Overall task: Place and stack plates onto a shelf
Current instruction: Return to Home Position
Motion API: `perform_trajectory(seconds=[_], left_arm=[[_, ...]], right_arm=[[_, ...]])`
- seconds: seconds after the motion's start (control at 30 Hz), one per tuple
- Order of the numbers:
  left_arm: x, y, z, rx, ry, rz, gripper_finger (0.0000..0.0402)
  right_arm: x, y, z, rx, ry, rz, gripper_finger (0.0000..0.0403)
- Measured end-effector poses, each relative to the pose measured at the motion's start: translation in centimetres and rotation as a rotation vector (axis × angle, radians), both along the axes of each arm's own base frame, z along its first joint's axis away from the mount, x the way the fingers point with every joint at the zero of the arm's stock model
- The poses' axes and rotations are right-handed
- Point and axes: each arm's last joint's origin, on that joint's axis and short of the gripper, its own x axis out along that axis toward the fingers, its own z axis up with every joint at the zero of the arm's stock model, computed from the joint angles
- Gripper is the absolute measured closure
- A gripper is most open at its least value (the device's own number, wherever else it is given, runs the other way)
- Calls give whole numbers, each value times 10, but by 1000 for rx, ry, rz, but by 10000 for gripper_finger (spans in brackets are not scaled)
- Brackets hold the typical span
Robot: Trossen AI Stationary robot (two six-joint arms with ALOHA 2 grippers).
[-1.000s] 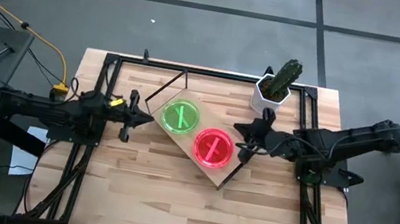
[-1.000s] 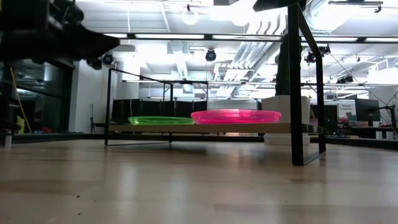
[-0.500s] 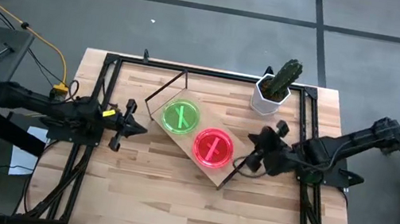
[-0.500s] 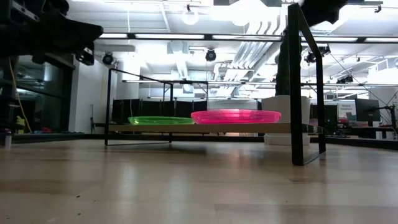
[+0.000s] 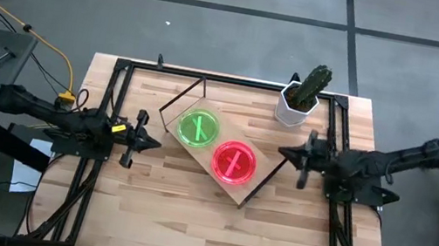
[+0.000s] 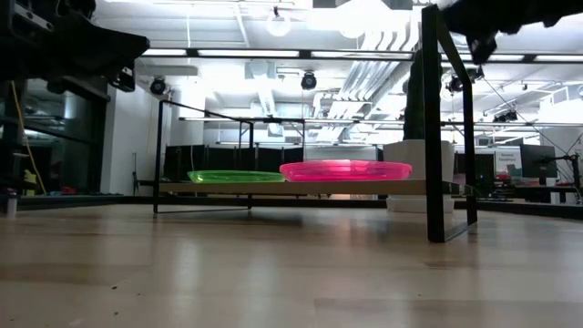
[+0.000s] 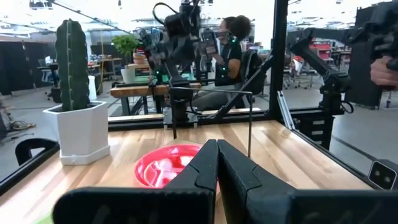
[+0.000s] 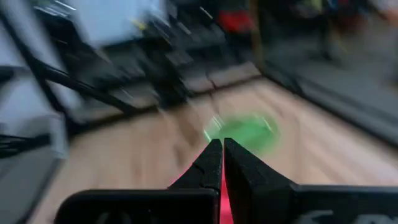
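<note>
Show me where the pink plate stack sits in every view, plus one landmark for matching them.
High view: pink plate stack mid-table, right of the green plate.
Low view: the stack at centre, right of the green plate.
Left wrist view: partly hidden, beside the white cactus pot.
Right wrist view: only a blurred red sliver, nearer than the green plate.
Shared landmark: the green plate.

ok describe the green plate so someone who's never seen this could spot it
On the wooden table, find the light wooden shelf angled in the middle. Two round plates show on it; the green plate is the one nearer the left arm, and its only neighbour is a pink plate.
</note>
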Motion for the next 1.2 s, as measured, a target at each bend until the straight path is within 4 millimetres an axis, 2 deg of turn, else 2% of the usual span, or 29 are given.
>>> perform_trajectory(seconds=[0.13,0.4,0.53,0.77,1.0,1.2], left_arm=[[0,0,0,0,3,0,401],[0,0,-5,57,51,3,401],[0,0,-6,59,58,-1,401],[0,0,-6,61,58,-1,401],[0,0,-6,61,58,-1,401],[0,-2,-7,64,70,-67,401]], right_arm=[[-10,-14,1,-106,-115,110,403],[-15,-25,-44,-89,-66,126,403],[-20,-28,-59,-107,-75,144,403],[-35,-30,-66,-168,-106,154,403],[-50,-31,-80,-149,-137,154,403],[-47,-29,-88,-175,-150,196,403]])
